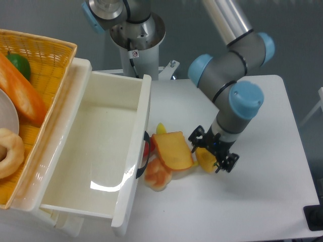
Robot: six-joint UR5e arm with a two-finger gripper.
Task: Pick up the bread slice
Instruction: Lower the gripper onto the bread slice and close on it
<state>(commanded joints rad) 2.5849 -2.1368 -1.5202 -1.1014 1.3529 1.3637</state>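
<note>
Taking the white drawer (96, 151) as the landmark: just off its front right edge lies the orange-pink bun (157, 174), and resting partly on it, tilted, is the bread slice (173, 150). Just right of the slice, farther from the drawer, the gripper (212, 150) hangs over a yellow pepper (204, 157), fingers spread apart and holding nothing. Beyond the drawer's far left side sits a wicker basket (48, 53).

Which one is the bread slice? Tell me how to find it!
Start at the big white bin; a small pile of toy food sits just off its right wall. The bread slice lies on top, left of the claw. It is flat and squarish with a darker crust rim, unlike the lumpy yellow pepper.
</note>
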